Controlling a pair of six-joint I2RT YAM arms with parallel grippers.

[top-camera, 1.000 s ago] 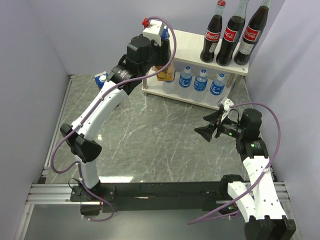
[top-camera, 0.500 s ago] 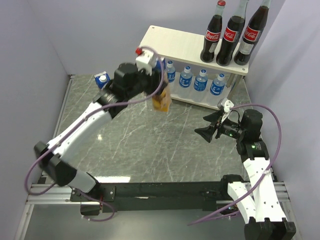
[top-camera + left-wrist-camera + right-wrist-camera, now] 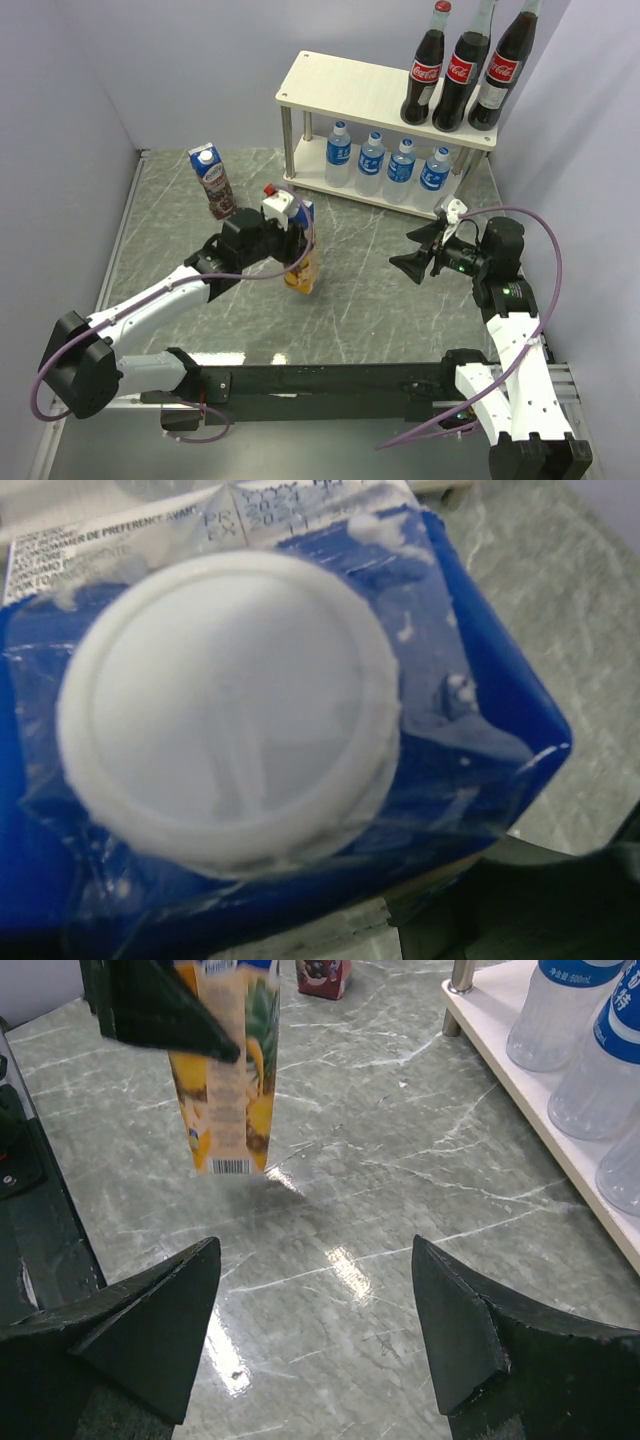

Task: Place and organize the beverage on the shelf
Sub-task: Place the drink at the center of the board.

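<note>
While clamped, seemingly below its cap, by the left gripper (image 3: 295, 245) before the shelf (image 3: 340, 85), the pineapple carton (image 3: 303, 272) is judged stiff but crushable; the right gripper (image 3: 425, 255) is held wide.

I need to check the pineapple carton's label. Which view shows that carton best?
Right wrist: the pineapple carton shows its printed side and barcode, top cropped. Top external shows it small, partly hidden by the left hand gripping it. Left wrist shows only its blurred blue top and white cap.
</note>
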